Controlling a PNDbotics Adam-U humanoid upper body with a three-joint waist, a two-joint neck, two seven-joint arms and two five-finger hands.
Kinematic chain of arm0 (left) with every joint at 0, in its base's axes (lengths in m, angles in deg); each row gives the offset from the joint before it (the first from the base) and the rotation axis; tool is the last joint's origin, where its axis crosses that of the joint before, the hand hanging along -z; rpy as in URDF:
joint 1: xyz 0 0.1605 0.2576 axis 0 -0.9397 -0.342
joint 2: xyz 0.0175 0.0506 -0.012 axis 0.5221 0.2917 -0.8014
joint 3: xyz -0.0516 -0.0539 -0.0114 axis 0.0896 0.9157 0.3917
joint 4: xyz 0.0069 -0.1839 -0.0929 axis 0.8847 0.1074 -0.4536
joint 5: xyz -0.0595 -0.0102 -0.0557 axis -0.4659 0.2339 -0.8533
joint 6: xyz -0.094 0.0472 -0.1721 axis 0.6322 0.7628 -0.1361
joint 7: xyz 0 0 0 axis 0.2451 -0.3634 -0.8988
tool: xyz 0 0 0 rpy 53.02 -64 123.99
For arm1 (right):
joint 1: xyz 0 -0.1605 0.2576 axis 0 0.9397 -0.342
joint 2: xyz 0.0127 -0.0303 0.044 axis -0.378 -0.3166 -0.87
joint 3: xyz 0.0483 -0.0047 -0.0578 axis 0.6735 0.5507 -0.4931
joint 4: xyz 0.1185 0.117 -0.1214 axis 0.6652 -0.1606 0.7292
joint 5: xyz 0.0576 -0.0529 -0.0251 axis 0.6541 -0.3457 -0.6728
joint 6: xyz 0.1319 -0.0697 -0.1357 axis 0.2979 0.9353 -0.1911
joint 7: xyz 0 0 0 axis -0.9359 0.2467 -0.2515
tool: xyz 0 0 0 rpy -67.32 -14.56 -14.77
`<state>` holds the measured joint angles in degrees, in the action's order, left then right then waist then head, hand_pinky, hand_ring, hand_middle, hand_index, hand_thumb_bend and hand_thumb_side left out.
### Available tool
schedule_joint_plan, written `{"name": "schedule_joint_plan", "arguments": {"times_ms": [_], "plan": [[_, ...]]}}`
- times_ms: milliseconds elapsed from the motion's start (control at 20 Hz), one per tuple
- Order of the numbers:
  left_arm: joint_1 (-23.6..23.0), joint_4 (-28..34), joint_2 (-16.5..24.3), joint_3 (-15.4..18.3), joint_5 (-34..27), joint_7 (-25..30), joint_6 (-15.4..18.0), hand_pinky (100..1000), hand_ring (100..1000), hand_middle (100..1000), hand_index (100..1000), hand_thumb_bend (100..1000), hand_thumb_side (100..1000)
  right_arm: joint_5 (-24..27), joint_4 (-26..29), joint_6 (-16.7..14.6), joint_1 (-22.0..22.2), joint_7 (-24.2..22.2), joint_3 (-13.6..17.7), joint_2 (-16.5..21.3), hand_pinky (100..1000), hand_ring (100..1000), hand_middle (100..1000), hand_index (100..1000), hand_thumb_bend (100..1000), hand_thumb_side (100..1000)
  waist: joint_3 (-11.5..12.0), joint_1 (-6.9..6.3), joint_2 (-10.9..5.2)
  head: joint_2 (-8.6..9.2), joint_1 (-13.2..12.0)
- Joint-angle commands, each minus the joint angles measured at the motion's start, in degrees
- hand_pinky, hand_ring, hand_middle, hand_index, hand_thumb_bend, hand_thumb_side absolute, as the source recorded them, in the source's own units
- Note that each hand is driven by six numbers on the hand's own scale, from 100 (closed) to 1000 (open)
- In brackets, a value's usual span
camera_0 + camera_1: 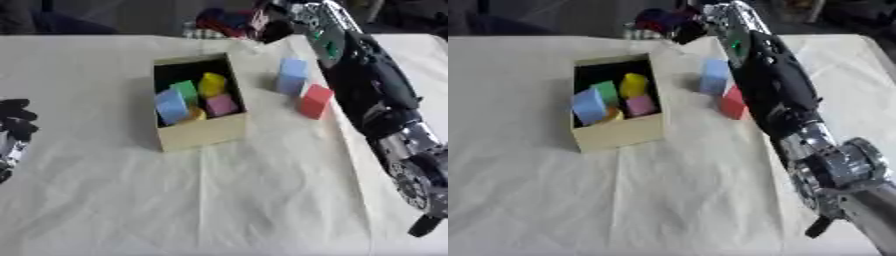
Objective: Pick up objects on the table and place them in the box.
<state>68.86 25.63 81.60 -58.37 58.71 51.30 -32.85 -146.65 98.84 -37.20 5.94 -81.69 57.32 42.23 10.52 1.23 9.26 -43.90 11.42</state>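
Observation:
A tan cardboard box (203, 132) stands left of the table's middle. It holds a blue block (171, 106), a green block (185, 91), a yellow block (211, 84) and a pink block (220, 105). To the right of the box, a light blue block (292, 76) and a red block (316, 101) stand on the cloth. My right arm (372, 85) stretches from the lower right past these two blocks to the far edge. My right hand (273, 29) is up there beside a dark red and blue thing (226, 20). My left hand (14, 120) hovers open at the left edge.
A cream cloth (219, 200) covers the table, with wide bare room in front of the box. In the right eye view my right forearm (776, 85) partly covers the red block (730, 106). Dark clutter lies beyond the far edge.

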Motion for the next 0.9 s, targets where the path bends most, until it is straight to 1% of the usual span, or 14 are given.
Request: {"name": "schedule_joint_plan", "arguments": {"times_ms": [50,150,300,450,700,800,900], "plan": [[0.18,1.0,0.68,0.73,0.0,-0.05,-0.12,845,657,655,841,195,638,-6.4,-2.39,2.03,-0.61,-3.15,2.1,1.66,903,937,950,1000,366,408,-0.1,0.76,-1.04,-0.22,-0.27],[0.09,0.94,0.73,0.73,0.09,0.0,-0.16,846,657,656,841,197,640,-9.05,-4.56,3.7,-0.4,-3.43,3.64,2.36,913,949,955,1000,380,403,-0.29,0.89,-1.04,-0.22,-0.42],[0.01,0.9,0.8,0.73,0.22,0.13,-0.18,846,658,656,841,195,642,-9.85,-6.79,4.24,-0.35,-4.18,5.03,3.38,924,961,954,1000,389,392,-0.56,0.97,-1.02,-0.22,-0.62],[0.02,0.9,0.83,0.76,0.35,0.19,-0.2,846,659,657,841,194,642,-10.37,-8.12,3.92,-0.4,-6.05,5.23,4.36,932,971,956,1000,390,378,-0.74,0.99,-0.97,-0.22,-0.74],[0.0,0.91,0.8,0.81,0.5,0.33,-0.19,847,659,658,842,193,643,-11.79,-10.15,4.0,-0.01,-9.26,5.41,4.74,934,975,952,1000,383,369,-0.84,0.85,-0.86,-0.22,-0.89],[0.02,0.93,0.79,0.86,0.53,0.33,-0.18,847,660,658,842,192,643,-11.8,-10.93,4.12,0.3,-9.9,5.64,4.63,929,966,938,1000,378,378,-0.85,0.75,-0.81,-0.22,-0.93],[0.02,0.95,0.77,0.9,0.56,0.32,-0.18,848,660,658,842,191,643,-11.15,-11.62,4.53,0.51,-10.01,6.07,4.54,914,946,921,999,376,457,-0.87,0.65,-0.78,-0.22,-0.95]]}}
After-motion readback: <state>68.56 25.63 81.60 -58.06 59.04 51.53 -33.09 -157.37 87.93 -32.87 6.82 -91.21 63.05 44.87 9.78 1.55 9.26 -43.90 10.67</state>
